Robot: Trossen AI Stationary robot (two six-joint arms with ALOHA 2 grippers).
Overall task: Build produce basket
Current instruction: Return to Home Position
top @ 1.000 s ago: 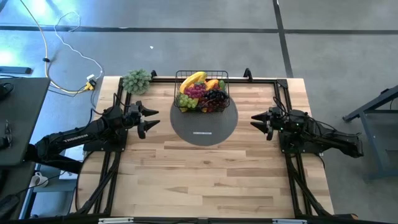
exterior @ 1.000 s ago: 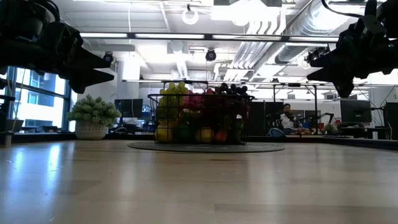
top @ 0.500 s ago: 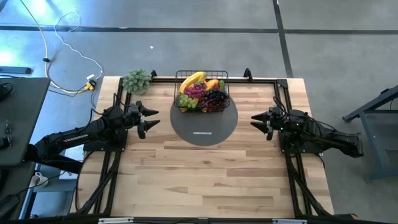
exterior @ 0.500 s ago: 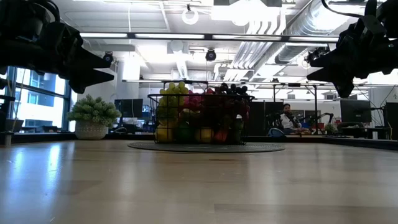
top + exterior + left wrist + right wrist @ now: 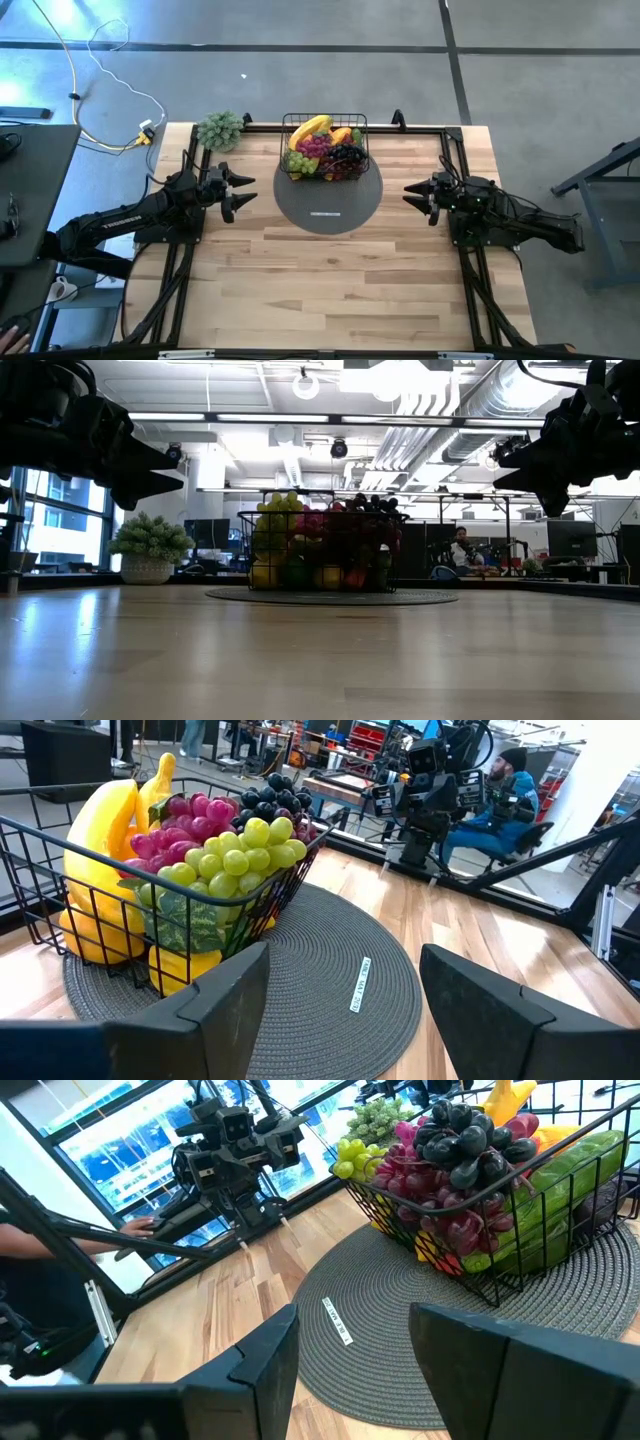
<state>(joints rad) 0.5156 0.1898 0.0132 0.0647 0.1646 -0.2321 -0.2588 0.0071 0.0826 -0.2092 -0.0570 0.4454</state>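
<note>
Both arms look parked: left gripper (image 5: 240, 193) and right gripper (image 5: 412, 194) hover partly open, empty, flanking the mat (image 5: 330, 212). Basket (image 5: 285, 135) sits on the mat's far edge, heaped with produce (image 5: 325, 150); no further move seems needed.

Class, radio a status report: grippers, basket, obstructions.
Left gripper open, empty, left of mat. Right gripper open, empty, right of mat. Basket on mat, heaped with produce. Nothing obstructing.
</note>
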